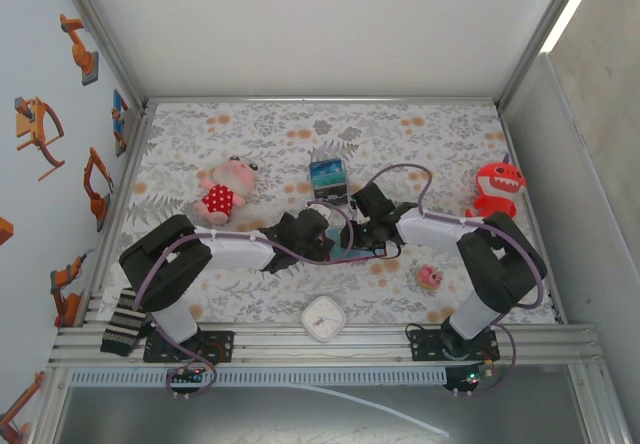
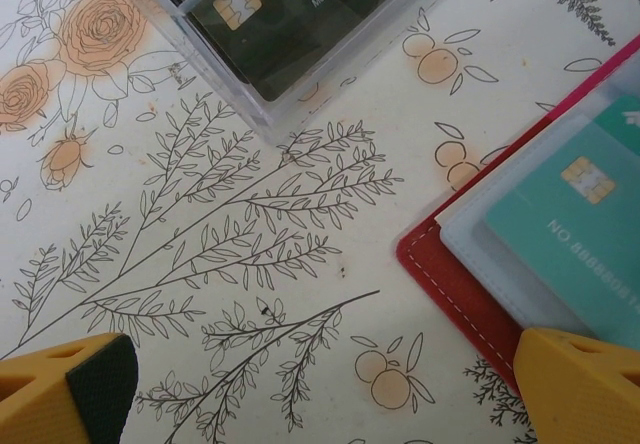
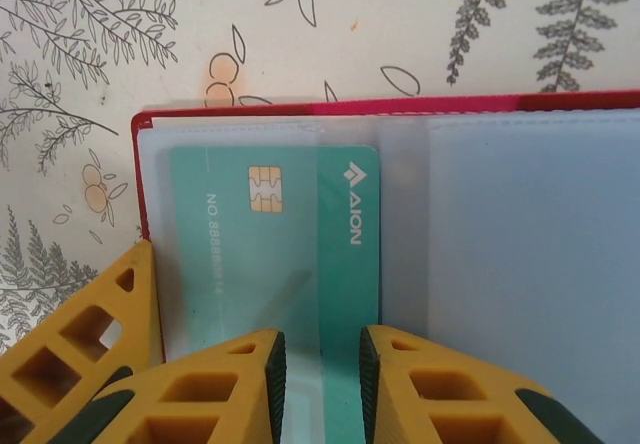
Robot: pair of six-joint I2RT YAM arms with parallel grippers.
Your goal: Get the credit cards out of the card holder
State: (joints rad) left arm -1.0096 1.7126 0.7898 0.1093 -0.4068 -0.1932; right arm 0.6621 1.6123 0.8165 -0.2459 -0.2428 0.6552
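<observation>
The card holder [image 1: 347, 255] lies open at mid-table, between my left gripper [image 2: 325, 389] and my right gripper [image 3: 320, 369]. A card [image 3: 300, 224] sits in one of its pockets. The box [image 1: 328, 179] stands just on its far side. A doll [image 1: 228, 192] lies far left, a toy monster [image 1: 495, 189] far right, and a clock [image 1: 324, 318] by the near edge.

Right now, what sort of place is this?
Probably a robot test cell: an aluminium frame with white walls, robot stickers on one wall, and a pink plush toy on a floral tablecloth.
</observation>
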